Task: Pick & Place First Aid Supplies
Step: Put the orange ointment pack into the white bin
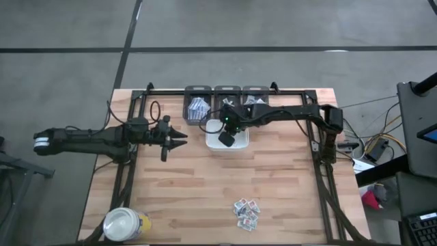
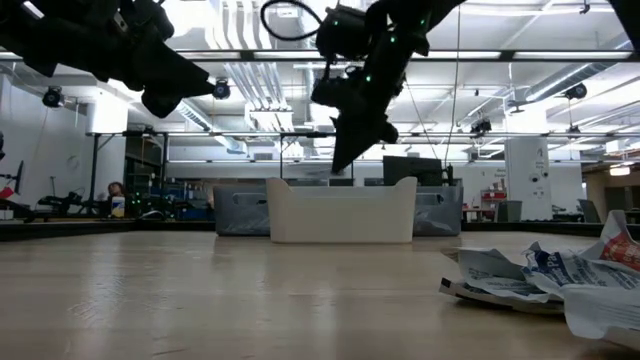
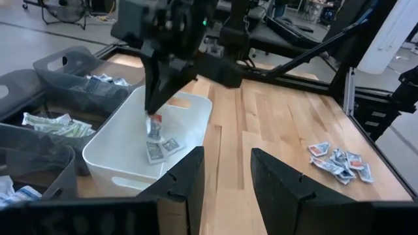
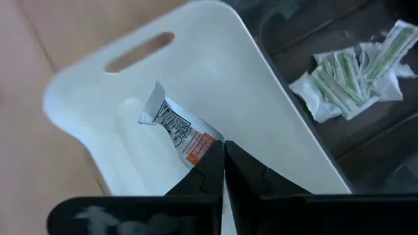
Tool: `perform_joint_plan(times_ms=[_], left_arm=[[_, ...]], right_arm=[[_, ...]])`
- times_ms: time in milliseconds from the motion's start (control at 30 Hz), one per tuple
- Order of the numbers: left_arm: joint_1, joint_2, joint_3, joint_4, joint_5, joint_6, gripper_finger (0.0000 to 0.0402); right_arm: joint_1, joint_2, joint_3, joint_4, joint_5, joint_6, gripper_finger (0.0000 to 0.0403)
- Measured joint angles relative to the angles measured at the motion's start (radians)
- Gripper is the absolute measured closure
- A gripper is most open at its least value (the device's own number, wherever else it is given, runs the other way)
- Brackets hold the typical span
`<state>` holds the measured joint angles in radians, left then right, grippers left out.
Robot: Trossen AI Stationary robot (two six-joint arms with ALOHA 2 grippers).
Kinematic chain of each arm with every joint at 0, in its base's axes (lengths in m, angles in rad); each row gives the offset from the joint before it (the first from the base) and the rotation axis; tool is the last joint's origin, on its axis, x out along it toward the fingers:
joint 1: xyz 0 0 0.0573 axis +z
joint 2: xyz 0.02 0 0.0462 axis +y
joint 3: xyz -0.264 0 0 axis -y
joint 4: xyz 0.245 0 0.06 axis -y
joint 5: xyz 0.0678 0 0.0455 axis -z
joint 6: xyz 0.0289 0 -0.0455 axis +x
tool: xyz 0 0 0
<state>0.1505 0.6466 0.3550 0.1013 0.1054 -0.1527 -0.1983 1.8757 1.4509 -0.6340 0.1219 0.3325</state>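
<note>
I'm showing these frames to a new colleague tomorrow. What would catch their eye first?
First, the right pincer over the white tray at the table's far middle, shut on a packet with grey and orange print. Next, the heap of loose packets lying near the front edge. Last, the left pincer, open, waiting left of the tray.

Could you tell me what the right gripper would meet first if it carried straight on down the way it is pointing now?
Most likely the floor of the white tray. The right gripper points down into it, shut on a packet, so the packet would probably touch first, perhaps on the packets already inside.
</note>
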Motion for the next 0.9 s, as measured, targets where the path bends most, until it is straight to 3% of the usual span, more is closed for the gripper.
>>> perform_joint_plan(times_ms=[467, 700, 900], left_arm=[[0.000, 0.006, 0.000, 0.002, 0.001, 0.006, 0.0282], [0.000, 0.004, 0.000, 0.000, 0.002, 0.007, 0.0282], [-0.001, -0.053, 0.000, -0.111, 0.011, -0.011, 0.0282]], right_arm=[[-0.001, 0.134, 0.000, -0.017, 0.002, -0.022, 0.0394], [-0.001, 0.131, 0.000, -0.020, 0.002, -0.046, 0.0394], [-0.001, 0.128, 0.000, -0.022, 0.002, -0.061, 0.0394]])
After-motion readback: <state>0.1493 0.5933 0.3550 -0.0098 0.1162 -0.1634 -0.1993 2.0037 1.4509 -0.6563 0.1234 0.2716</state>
